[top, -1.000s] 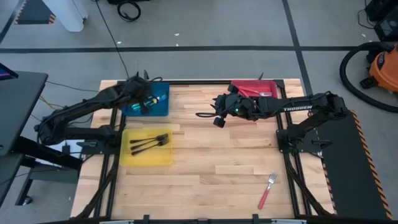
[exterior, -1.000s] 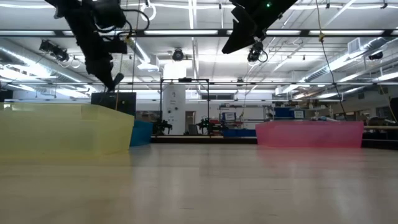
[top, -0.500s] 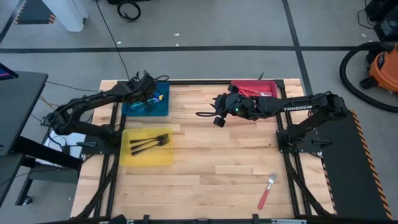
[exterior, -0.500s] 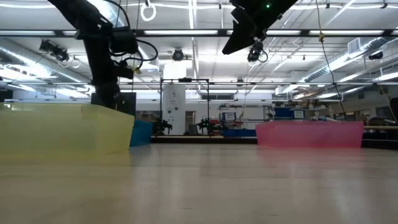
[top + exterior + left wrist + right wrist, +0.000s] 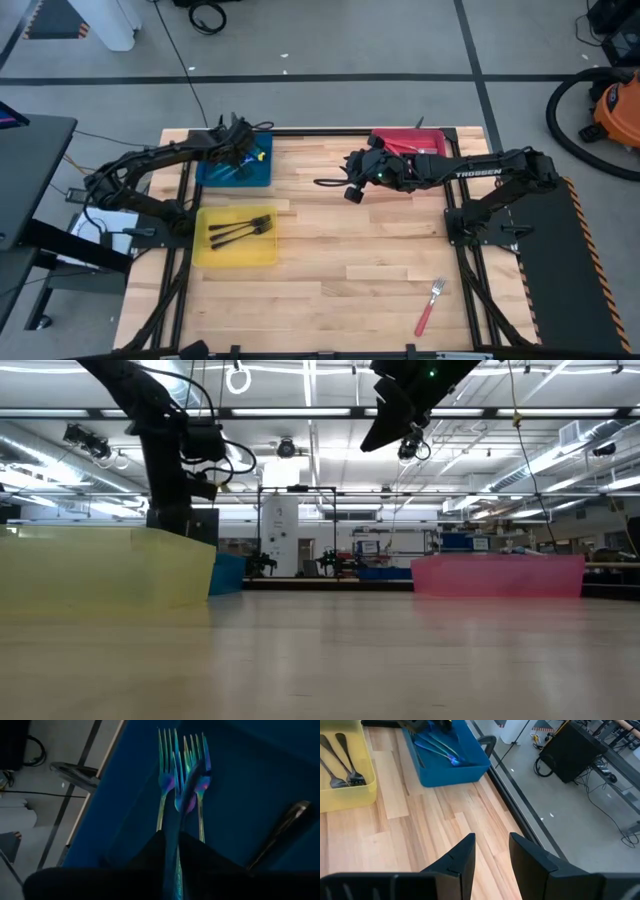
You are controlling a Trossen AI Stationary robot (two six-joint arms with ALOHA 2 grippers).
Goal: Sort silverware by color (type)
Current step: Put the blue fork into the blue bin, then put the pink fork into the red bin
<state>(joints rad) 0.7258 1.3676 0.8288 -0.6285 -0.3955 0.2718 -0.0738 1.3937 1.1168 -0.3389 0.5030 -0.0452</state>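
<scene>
Three black forks (image 5: 240, 229) lie in the yellow tray (image 5: 215, 253) at left; iridescent blue forks (image 5: 181, 780) fill the blue tray (image 5: 262, 174) under the left gripper (image 5: 238, 148), its grip unclear; right gripper (image 5: 352, 192) parted, empty.

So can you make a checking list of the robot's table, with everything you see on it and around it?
Surface: wooden table, bare in the middle.
Job's things: blue forks in the blue tray; black forks in the yellow tray; red tray at the back; one red-handled fork loose near the front.
Clutter: nothing seen.
Grippers: left gripper low over the blue tray; right gripper open, empty, raised mid-table.
Cables: black cable on the floor.
Surroundings: orange vacuum, workshop hall.
</scene>
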